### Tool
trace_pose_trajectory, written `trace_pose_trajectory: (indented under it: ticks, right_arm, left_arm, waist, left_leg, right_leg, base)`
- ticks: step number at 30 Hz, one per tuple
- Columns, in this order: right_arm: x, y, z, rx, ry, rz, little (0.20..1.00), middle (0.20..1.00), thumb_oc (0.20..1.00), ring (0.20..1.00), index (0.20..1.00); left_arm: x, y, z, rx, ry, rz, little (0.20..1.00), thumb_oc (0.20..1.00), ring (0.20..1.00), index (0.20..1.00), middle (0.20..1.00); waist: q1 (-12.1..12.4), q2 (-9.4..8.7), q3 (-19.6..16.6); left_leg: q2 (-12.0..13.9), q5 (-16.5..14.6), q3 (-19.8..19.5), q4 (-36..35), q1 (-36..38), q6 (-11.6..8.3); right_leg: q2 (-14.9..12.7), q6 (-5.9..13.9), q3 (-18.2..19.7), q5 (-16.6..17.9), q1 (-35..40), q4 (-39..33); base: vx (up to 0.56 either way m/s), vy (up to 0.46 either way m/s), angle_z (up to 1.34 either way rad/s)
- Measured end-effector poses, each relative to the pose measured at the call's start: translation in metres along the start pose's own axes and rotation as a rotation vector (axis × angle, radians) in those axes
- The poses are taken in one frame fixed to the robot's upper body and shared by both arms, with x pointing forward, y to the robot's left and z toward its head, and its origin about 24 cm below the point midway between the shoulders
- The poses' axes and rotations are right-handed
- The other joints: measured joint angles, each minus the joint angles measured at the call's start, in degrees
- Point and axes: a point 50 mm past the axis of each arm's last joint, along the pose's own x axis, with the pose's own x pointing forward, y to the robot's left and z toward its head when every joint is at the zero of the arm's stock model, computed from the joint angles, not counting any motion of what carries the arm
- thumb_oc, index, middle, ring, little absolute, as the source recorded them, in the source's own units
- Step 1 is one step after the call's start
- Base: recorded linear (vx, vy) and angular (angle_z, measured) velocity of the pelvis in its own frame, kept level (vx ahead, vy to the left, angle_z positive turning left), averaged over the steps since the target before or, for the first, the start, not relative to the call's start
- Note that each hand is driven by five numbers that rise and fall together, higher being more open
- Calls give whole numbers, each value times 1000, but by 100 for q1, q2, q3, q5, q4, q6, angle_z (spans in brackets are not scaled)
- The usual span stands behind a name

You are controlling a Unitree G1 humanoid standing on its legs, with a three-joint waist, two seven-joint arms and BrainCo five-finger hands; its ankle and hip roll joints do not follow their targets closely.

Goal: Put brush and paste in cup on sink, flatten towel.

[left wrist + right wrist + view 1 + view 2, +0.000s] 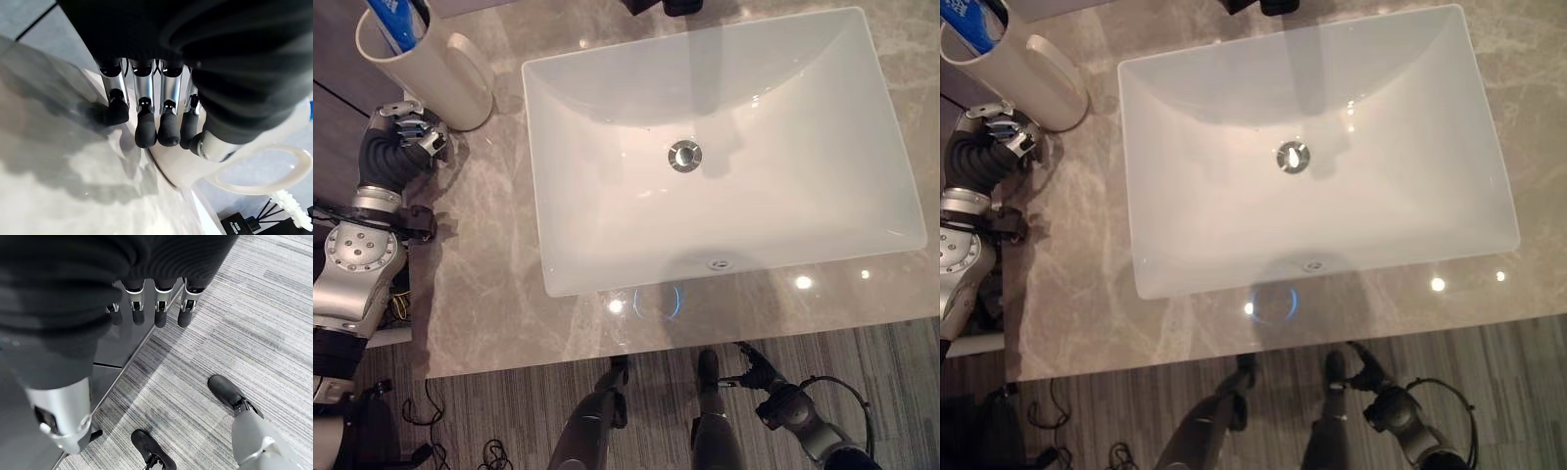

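Cream cup (421, 61) w/ a loop handle stood upright at the far left corner of the grey marble surface (489, 304), just left of the white rectangular sink (720, 147). Blue-and-white paste tube (396, 22) poked out of the cup's top; couldn't tell from the head views whether a brush was in there too. Sink basin had a round metal drain (685, 156) at its middle.

Left hand (411, 132) sat on the surface just near of the cup, at the surface's left edge. In left wrist view its fingers (145, 128) were curled nearly shut, dark tips pointing down at the marble right beside the cup's base (181, 166), w/ the thumb tip against the cup wall by the handle; not curled round anything. Cup handle showed just past the thumb. A white bristly item (292, 209) showed near that handle in the wrist view, too small to say what it was.

Right hand (756, 370) hung low past the surface's near edge, to the right, over the striped grey floor (254, 323). Right wrist view had its fingers (160, 313) straight, side by side, holding nothing, next to a dark cabinet front (117, 347).
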Motion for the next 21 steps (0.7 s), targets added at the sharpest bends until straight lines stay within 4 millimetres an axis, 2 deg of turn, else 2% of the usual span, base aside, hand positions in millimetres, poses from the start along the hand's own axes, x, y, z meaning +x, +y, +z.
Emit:
trace_pose_trajectory:
  ticks: [6,11,15,21]
  right_arm:
    - [1,0,4,8,-16,-3,1000,1000,1000,1000,1000]
    - [2,-1,7,22,-25,-8,1000,1000,1000,1000,1000]
    - [2,-1,7,30,-26,-24,1000,1000,1000,1000,1000]
    - [2,1,9,39,-30,-18,1000,1000,1000,1000,1000]
  left_arm:
    - [19,-1,16,7,-59,19,200,200,200,200,200]
    - [32,1,28,10,-99,46,200,200,200,200,200]
    - [41,3,41,5,-145,69,200,200,200,200,200]
    - [52,6,45,8,-149,97,200,200,200,200,200]
  waist:
    - [10,-46,72]
    - [-45,-124,211]
    - [-127,-119,231]
    - [-184,-119,232]
  left_leg:
    - [-5,9,32,20,-135,15]
    - [-6,-42,153,80,-143,75]
    - [-9,-51,209,100,-268,116]
    - [2,-106,318,240,-359,197]
  right_leg:
    - [-7,-18,14,87,-149,0]
    - [-24,-38,31,161,-184,0]
    - [-26,-56,34,294,-351,0]
    - [-31,-39,50,395,-440,0]
  base:
    - [2,1,-1]
    - [0,10,-10]
    - [-3,16,-8]
    - [3,16,-9]
